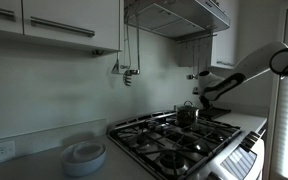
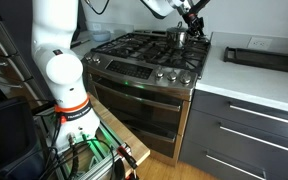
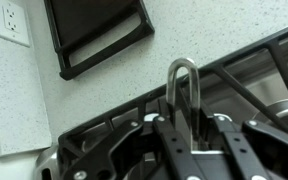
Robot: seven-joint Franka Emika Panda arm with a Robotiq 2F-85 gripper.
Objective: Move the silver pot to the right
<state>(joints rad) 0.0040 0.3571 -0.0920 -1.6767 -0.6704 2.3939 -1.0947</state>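
Observation:
The silver pot (image 1: pixel 187 114) is small and shiny and stands on the back burner of the gas stove (image 1: pixel 164 145). It also shows in an exterior view (image 2: pixel 181 37) at the stove's far corner, near the counter. My gripper (image 1: pixel 201 99) comes down on it from above, as the exterior view from the stove's front shows too (image 2: pixel 191 24). In the wrist view the pot's steel loop handle (image 3: pixel 182 85) stands upright between my black fingers (image 3: pixel 182 128), which are closed against it. The pot body is mostly hidden under the gripper.
A black tray (image 2: pixel 259 57) lies on the white counter beside the stove and also shows in the wrist view (image 3: pixel 94 35). A white bowl with a smaller bowl inside sits on the counter on the stove's other side. A range hood (image 1: pixel 179 18) hangs above. A wall outlet (image 3: pixel 11 22) is near the tray.

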